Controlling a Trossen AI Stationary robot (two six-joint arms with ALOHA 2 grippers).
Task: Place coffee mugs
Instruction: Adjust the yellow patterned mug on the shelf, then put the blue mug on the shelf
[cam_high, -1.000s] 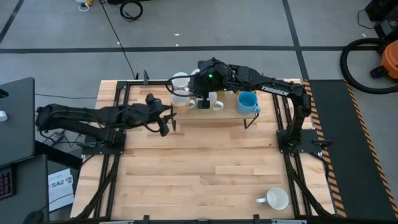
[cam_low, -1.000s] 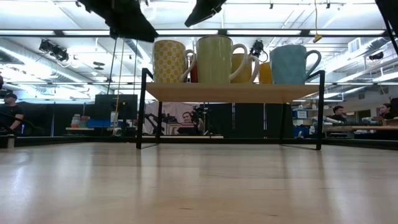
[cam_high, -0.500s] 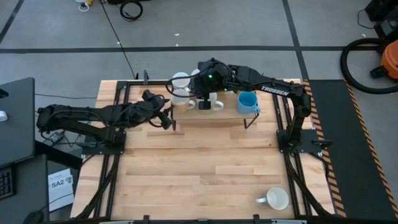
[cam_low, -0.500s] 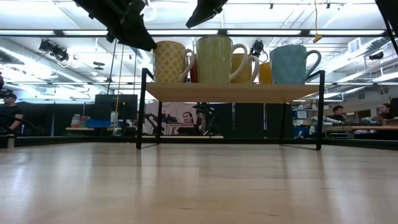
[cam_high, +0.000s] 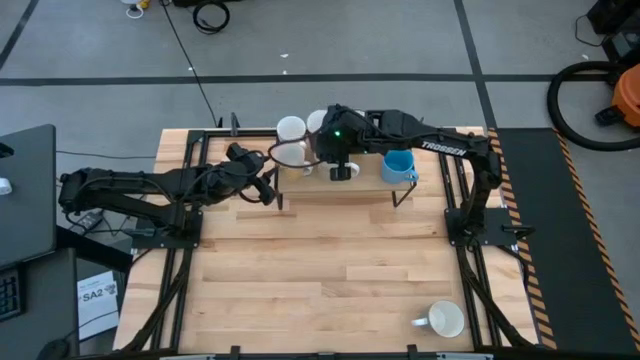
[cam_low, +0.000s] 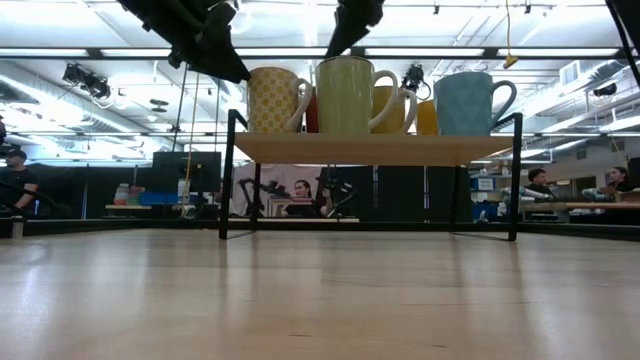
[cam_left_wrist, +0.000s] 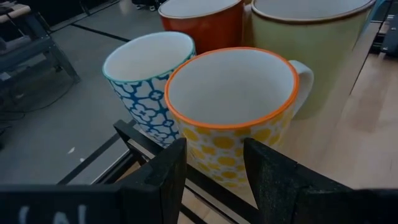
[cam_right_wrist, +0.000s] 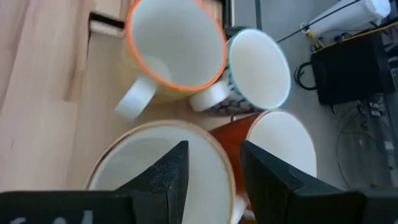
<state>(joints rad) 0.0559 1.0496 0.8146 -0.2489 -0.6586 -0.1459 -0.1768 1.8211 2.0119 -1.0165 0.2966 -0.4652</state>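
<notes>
Closely, left pincer (cam_left_wrist: 214, 168) faces yellow mug (cam_left_wrist: 231, 112) at shelf edge (cam_left_wrist: 205, 186).

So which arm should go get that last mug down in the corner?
Probably the right arm. The lone white mug sits on the table's right side, below the right arm's base. The right claw hangs open over the shelf; the left claw, also open, is at the shelf's far left.

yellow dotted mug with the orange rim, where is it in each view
High view: yellow dotted mug, shelf's left end.
Low view: leftmost on the shelf.
Left wrist view: centre, nearest.
Right wrist view: beyond the fingers.
Shared landmark: pale green mug beside it.
</notes>
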